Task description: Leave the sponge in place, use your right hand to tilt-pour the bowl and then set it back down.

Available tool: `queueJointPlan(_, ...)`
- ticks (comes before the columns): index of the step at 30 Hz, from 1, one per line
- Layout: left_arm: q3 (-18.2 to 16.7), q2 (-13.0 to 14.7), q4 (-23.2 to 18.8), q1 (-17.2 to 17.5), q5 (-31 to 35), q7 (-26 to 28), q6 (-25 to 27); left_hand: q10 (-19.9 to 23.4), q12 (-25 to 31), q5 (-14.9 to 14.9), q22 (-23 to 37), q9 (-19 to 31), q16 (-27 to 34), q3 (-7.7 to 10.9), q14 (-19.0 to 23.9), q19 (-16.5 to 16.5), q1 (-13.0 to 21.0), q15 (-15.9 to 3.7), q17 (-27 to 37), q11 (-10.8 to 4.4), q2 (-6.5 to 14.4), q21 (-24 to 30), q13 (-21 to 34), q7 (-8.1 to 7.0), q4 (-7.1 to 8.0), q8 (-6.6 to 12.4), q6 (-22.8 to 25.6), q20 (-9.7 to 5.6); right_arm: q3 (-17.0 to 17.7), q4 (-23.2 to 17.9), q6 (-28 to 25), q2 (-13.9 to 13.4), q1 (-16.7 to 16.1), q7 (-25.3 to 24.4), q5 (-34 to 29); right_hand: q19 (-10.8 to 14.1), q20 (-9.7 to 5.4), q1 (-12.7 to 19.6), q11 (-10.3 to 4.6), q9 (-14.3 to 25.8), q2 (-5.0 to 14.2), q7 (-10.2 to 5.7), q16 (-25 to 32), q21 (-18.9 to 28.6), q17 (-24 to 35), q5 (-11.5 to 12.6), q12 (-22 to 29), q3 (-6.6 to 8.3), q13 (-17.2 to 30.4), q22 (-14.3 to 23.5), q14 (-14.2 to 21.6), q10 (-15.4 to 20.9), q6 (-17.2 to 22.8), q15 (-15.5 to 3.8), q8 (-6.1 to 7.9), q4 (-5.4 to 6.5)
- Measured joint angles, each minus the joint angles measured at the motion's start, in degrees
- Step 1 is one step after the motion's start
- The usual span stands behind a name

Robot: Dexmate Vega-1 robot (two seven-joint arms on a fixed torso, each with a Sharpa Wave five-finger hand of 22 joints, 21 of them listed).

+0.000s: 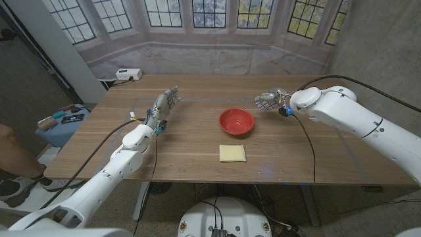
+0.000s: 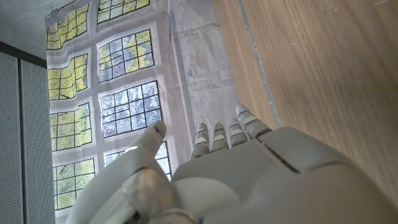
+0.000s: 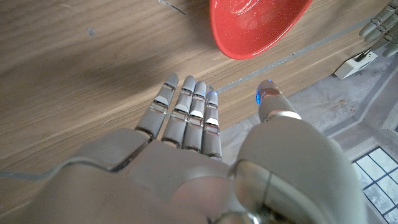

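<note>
A red bowl (image 1: 237, 122) stands upright on the wooden table (image 1: 197, 151) near the middle; its rim and inside also appear in the right wrist view (image 3: 258, 25). A pale yellow sponge (image 1: 232, 153) lies just in front of the bowl. My right hand (image 1: 270, 100) hovers open, holding nothing, a short way to the right of the bowl and behind it, fingers stretched toward it (image 3: 186, 115). My left hand (image 1: 163, 105) is open over the left part of the table, fingers straight (image 2: 217, 140), far from both objects.
A white power strip (image 1: 128, 74) lies at the table's back left corner. A blue stool with small items (image 1: 62, 122) stands left of the table. Tape lines mark the tabletop. A windowed backdrop hangs behind.
</note>
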Motion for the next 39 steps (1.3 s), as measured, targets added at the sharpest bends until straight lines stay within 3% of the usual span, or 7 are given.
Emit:
queueJointPlan(13, -0.3, 0.3, -0.1, 0.3, -0.2, -0.3, -0.4, 0.3, 0.0, 0.0, 0.0, 0.0, 0.0, 0.0, 0.3, 0.0, 0.4, -0.31, 0.0, 0.29, -0.1, 0.0, 0.0, 0.0, 0.0, 0.44, 0.0, 0.0, -6.3, -0.8, -8.7, 1.6, 5.8, 0.8, -3.6, 1.6, -0.69, 1.5, 0.36, 0.0, 0.01, 0.6, 0.2, 0.6, 0.0, 0.2, 0.0, -0.16, 0.0, 0.0, 2.2, 1.6, 1.6, -0.53, 0.0, -0.16)
queueJointPlan(29, -0.7, 0.9, -2.0, 1.7, -0.2, 0.1, -0.8, 0.3, 0.0, 0.0, 0.0, 0.0, 0.0, 0.0, 0.5, 0.2, 0.4, -0.08, 0.0, 0.29, -0.1, -0.3, 0.0, -0.19, 0.0, 0.44, 0.2, 0.22, -11.5, -1.3, -17.2, 4.0, 9.6, -0.9, -5.8, 2.7, -0.37, 3.0, 0.56, 0.0, 0.0, 0.9, 0.7, 1.1, 0.1, 0.4, 0.4, -0.47, 0.5, 0.0, 3.5, 2.8, 2.6, 0.16, 0.0, -0.48)
queueJointPlan(39, -1.1, 1.2, -2.6, 2.5, -0.3, 0.4, -1.0, 0.6, 0.0, 0.2, 0.0, 0.0, 0.0, 0.0, 0.7, 0.2, 0.4, 0.1, 0.0, 0.61, -0.1, -0.3, 0.0, -0.01, 0.0, 0.44, 0.8, 0.22, -15.2, -0.1, -21.3, 6.3, 11.9, -2.3, -6.4, 2.4, -0.61, 3.5, 1.23, 0.2, 0.07, 1.49, 1.2, 1.1, 0.2, 0.4, 0.4, -0.87, 0.8, 0.0, 5.0, 3.5, 3.2, 0.35, 0.0, -0.08)
